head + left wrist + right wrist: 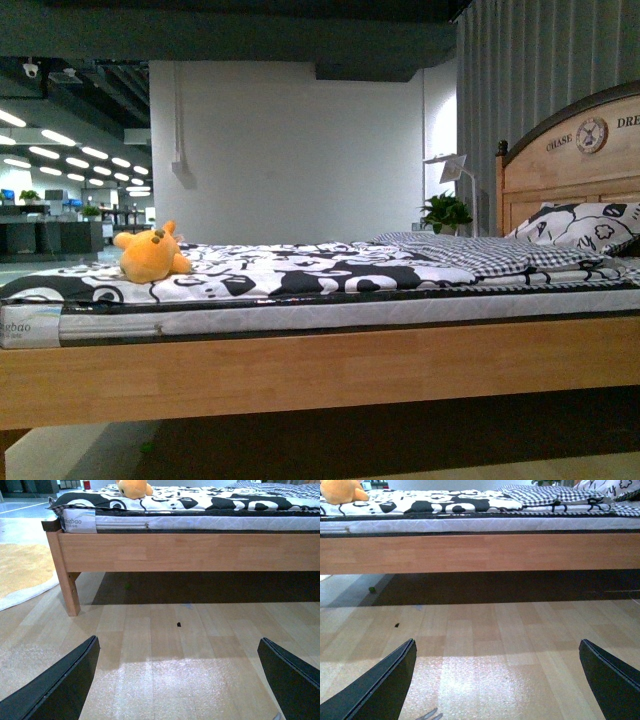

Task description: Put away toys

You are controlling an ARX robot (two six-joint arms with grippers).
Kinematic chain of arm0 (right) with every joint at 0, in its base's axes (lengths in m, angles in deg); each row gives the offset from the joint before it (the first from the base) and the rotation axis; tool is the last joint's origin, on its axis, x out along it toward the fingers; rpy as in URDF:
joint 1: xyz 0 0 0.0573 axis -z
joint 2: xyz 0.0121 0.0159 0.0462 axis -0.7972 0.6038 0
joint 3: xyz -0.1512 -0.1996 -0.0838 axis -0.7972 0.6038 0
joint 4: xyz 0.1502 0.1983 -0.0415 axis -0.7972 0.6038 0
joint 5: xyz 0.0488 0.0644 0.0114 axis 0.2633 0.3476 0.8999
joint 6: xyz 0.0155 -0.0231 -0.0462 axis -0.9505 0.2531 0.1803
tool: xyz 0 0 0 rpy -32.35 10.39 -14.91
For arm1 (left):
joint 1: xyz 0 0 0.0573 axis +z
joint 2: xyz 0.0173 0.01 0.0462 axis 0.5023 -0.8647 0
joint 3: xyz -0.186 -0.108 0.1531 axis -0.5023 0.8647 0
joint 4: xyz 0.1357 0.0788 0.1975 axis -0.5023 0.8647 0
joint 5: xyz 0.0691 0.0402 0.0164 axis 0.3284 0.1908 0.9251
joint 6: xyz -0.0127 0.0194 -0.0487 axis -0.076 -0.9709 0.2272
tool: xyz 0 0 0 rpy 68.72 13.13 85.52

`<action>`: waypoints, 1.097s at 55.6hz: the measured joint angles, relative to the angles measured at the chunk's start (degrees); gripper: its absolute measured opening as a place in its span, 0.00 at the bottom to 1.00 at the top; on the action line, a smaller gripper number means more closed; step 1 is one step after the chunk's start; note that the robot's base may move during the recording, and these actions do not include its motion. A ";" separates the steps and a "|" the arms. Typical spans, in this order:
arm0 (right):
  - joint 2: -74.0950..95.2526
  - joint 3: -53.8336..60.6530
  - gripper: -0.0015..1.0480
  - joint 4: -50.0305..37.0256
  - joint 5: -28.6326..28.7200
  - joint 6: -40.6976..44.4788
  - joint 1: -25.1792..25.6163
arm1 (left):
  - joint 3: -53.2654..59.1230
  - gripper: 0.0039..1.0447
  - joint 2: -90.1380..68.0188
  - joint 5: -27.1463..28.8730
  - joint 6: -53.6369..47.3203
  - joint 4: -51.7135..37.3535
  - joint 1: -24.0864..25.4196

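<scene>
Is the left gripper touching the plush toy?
Apart. Left wrist view: the open left gripper hangs low over the floor, with the bed frame between it and the plush toy up on the mattress.

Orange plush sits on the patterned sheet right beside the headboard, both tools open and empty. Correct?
No. The front view shows the plush at the foot end, far from the headboard. It is on the patterned sheet, and the left tool and right tool are open and empty.
</scene>
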 joint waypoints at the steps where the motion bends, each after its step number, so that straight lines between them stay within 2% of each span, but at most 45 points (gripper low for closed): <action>1: 0.00 0.00 0.94 0.00 0.00 0.00 0.00 | 0.00 0.94 0.00 0.00 0.00 0.00 0.00; 61: 0.00 0.00 0.94 0.00 0.00 0.00 0.00 | 0.00 0.94 0.00 0.00 0.00 0.00 0.00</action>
